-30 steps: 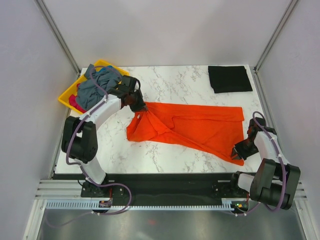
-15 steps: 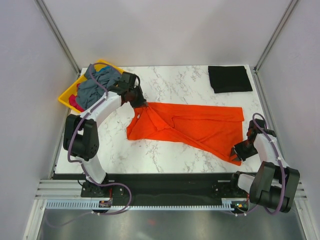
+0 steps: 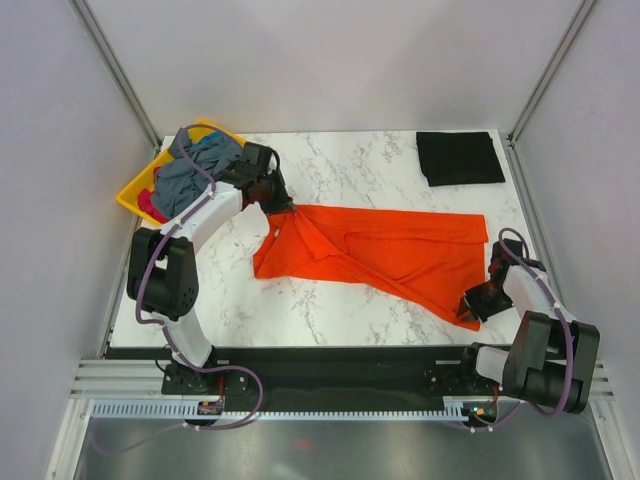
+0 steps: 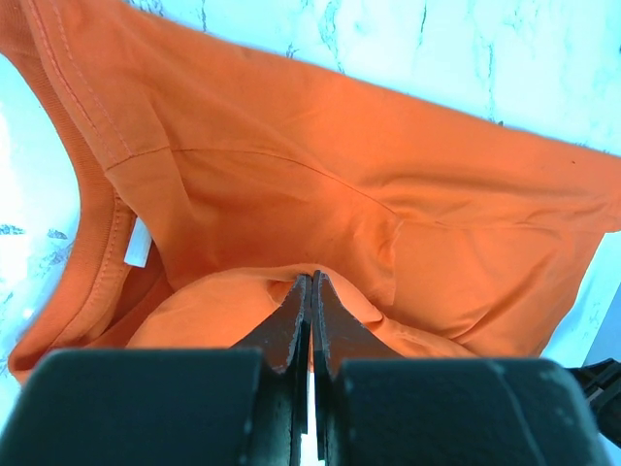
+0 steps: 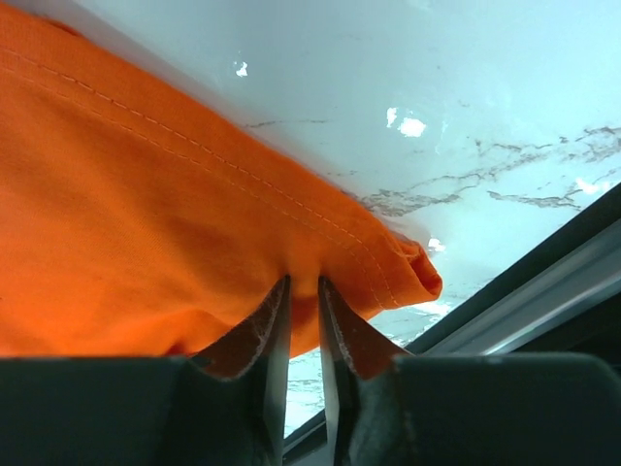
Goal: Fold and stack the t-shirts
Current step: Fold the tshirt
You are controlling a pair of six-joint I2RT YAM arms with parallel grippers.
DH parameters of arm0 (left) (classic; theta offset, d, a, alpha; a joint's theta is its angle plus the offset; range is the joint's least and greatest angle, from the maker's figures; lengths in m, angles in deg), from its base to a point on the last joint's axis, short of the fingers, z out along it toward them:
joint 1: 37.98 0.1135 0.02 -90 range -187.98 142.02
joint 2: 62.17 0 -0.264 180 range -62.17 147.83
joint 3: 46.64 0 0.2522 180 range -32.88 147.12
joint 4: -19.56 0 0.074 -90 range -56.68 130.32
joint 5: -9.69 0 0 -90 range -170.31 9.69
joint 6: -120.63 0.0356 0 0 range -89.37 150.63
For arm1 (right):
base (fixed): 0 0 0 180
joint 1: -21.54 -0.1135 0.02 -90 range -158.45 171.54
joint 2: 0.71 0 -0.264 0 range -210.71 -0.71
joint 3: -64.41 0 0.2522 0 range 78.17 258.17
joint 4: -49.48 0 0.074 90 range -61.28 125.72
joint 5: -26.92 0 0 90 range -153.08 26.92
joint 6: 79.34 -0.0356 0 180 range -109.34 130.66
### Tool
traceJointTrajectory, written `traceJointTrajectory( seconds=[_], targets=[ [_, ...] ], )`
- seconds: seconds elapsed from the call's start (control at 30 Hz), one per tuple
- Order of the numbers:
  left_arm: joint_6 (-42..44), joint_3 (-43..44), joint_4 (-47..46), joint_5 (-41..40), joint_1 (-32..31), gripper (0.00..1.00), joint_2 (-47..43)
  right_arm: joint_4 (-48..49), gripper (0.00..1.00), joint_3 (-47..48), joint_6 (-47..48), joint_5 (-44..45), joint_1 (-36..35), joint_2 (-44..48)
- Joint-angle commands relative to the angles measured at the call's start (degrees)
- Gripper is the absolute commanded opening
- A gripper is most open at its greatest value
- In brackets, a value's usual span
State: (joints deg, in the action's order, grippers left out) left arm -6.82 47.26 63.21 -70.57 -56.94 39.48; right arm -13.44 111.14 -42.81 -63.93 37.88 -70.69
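Note:
The bright orange t-shirt [image 3: 385, 255] lies spread and rumpled across the middle of the marble table. My left gripper [image 3: 277, 206] is shut on its upper left part near the collar; the left wrist view shows the cloth [image 4: 320, 184] pinched between the closed jaws [image 4: 310, 282]. My right gripper [image 3: 477, 303] is closing on the shirt's near right hem corner, seen in the right wrist view [image 5: 194, 233] with the jaws [image 5: 301, 283] slightly open around the fold. A black t-shirt [image 3: 459, 157] lies folded at the far right. Grey-blue and pink shirts [image 3: 190, 172] are piled at the far left.
A yellow plastic tray [image 3: 133, 192] holds the piled shirts at the table's far left corner. The table's near edge and black rail [image 5: 543, 301] run just past the right gripper. Grey walls enclose the table on three sides.
My left gripper has drawn the collar end of the orange shirt a little up and back. My right gripper has lowered slightly at the hem corner.

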Motion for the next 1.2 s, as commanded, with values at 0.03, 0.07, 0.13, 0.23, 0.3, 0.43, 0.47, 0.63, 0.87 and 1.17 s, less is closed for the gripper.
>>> traceJointTrajectory(
  seconds=[0.03, 0.07, 0.13, 0.23, 0.3, 0.43, 0.47, 0.63, 0.87, 1.17],
  targets=[
    [0.28, 1.51, -1.5, 2.13, 0.33, 0.02, -0.22, 1.71, 0.22, -0.45, -2.25, 2.86, -1.13, 1.42],
    [0.19, 1.25, -1.5, 2.21, 0.33, 0.02, -0.57, 1.79, 0.13, -0.45, -2.34, 3.3, -1.22, 1.59],
    [0.01, 0.81, -1.68, 2.48, 0.33, 0.02, -0.92, 1.79, 0.0, -0.37, -2.34, 3.56, -1.31, 2.56],
    [0.01, -0.16, -1.85, 3.18, 0.24, 0.02, -2.06, 1.27, 0.0, 1.03, -1.29, 5.76, -1.31, 4.23],
    [0.19, -0.95, -2.03, 3.71, 0.15, 0.02, -2.94, 1.53, 0.0, 2.18, 0.56, 6.2, -1.31, 5.55],
    [0.62, -1.83, -2.9, 3.45, -0.02, 0.02, -3.65, -0.83, 0.0, 5.78, 2.14, 4.8, -1.31, 5.9],
    [0.89, -1.74, -3.08, 2.84, -0.02, 0.02, -3.47, -1.36, 0.0, 6.22, 2.67, 4.19, -1.31, 6.25],
    [0.98, -0.86, -3.34, 3.7, 0.06, 0.02, -2.15, -3.65, 0.0, 8.51, 2.5, 7.33, -1.22, 8.89],
    [1.24, -1.3, -4.31, 5.21, -0.02, 0.02, -2.16, -0.32, 0.0, 12.2, 6.0, 7.97, -1.31, 4.16],
    [1.5, -0.33, -3.61, 1.09, 0.06, 0.02, -0.31, 10.75, 0.0, 18.79, 15.68, 2.86, -1.31, -6.13]
  ],
)
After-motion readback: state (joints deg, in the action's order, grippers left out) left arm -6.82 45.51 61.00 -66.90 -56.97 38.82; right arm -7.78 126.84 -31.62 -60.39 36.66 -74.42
